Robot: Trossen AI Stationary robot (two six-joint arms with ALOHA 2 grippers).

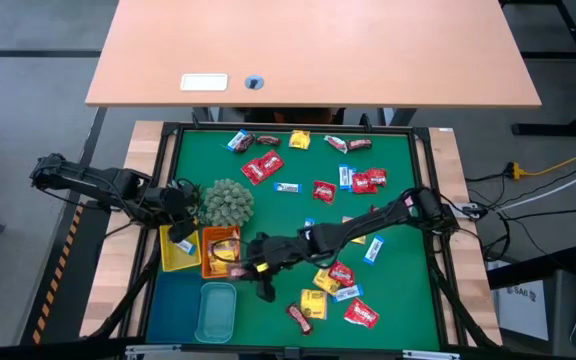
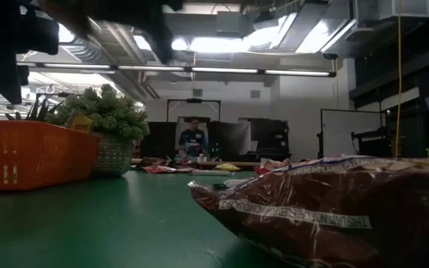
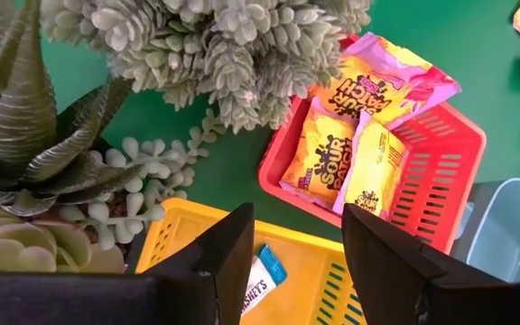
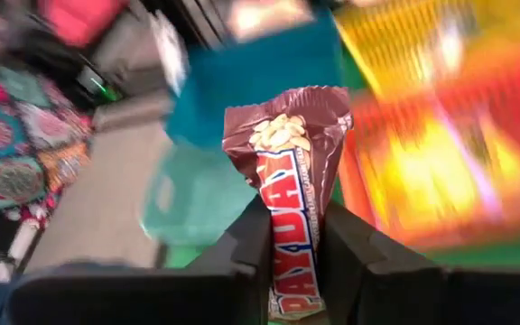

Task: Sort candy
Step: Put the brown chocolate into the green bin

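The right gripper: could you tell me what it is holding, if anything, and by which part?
The right gripper holds a brown PayDay bar, pinched across its lower half, the crimped top end standing free above the fingers.

You have four trays [image 1: 216, 312], several plants [image 1: 227, 201], two arms, three yellow packets in the orange tray [image 3: 441, 171] and one blue-white sweet [image 3: 258, 280] in the yellow.

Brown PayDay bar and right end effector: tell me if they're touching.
Touching. The right wrist view shows the right end effector with both dark fingers pressed against the brown PayDay bar.
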